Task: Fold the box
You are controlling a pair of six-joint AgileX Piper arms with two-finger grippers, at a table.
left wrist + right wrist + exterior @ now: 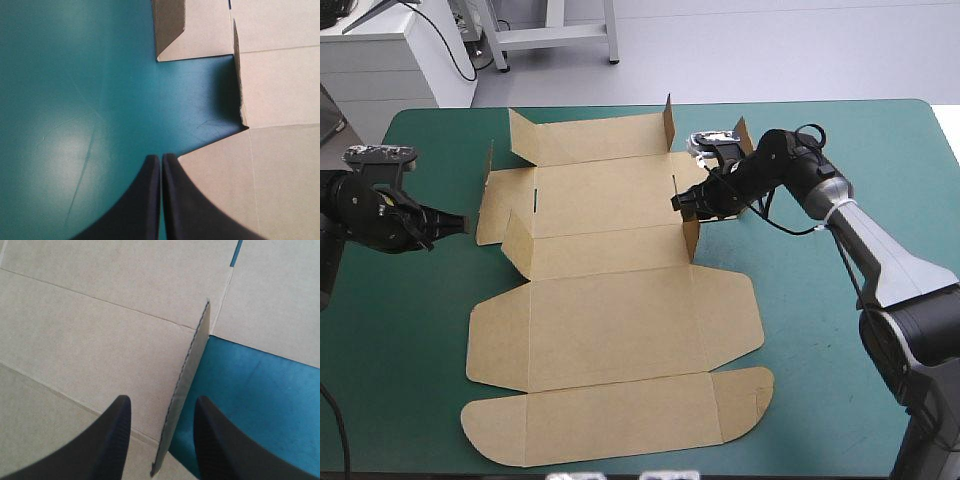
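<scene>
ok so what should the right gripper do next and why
Probably close the right gripper on the upright flap. Its black fingers stand apart on either side of that raised edge at the right side of the box, nothing pinched yet, so a grip would let it fold the flap. The left gripper is shut beside the box's left edge, holding nothing.

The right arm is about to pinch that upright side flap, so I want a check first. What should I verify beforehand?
1. Right gripper open: ok.
2. Upright flap between its fingers: ok.
3. Flap free of both fingers: ok, gaps show.
4. Left gripper shut, holding nothing: ok.
5. Left gripper touching the box edge: no.
6. Lid panels flat on the teal-green cover: ok.
</scene>
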